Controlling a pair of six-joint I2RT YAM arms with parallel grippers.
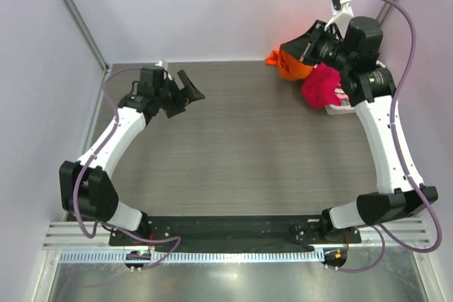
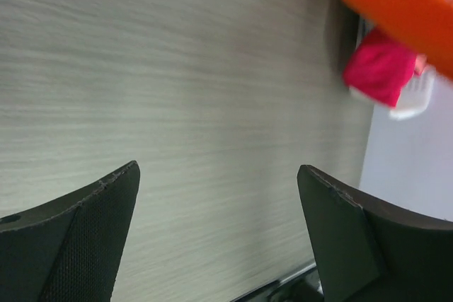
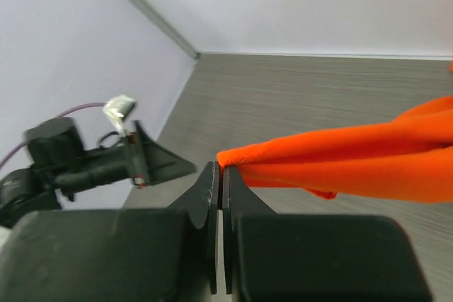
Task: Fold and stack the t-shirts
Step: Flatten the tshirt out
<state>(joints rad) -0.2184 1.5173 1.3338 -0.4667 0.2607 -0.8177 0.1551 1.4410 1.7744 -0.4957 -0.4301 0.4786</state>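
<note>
The right fingers (image 3: 216, 189) pinch tight on an edge of the orange t-shirt (image 3: 354, 160) and hold it up at the far right of the table (image 1: 241, 153). The left fingers (image 2: 85, 231) are wide apart over the table, holding nothing. A magenta t-shirt (image 1: 322, 84) lies on the white basket (image 1: 340, 109), just beside the orange one.

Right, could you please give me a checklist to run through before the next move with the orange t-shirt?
1. Right gripper shut on an edge of the bright orange cloth t-shirt: ok.
2. Left gripper open, nothing between its fingers: ok.
3. Left gripper close enough to take a second edge: not ok, it hangs across the grey wood-grain table from the shirt.
4. Orange shirt fully out of the white plastic lattice basket: cannot tell, the right arm hides it.
5. The crumpled magenta cloth t-shirt free of the orange one: cannot tell.
</note>
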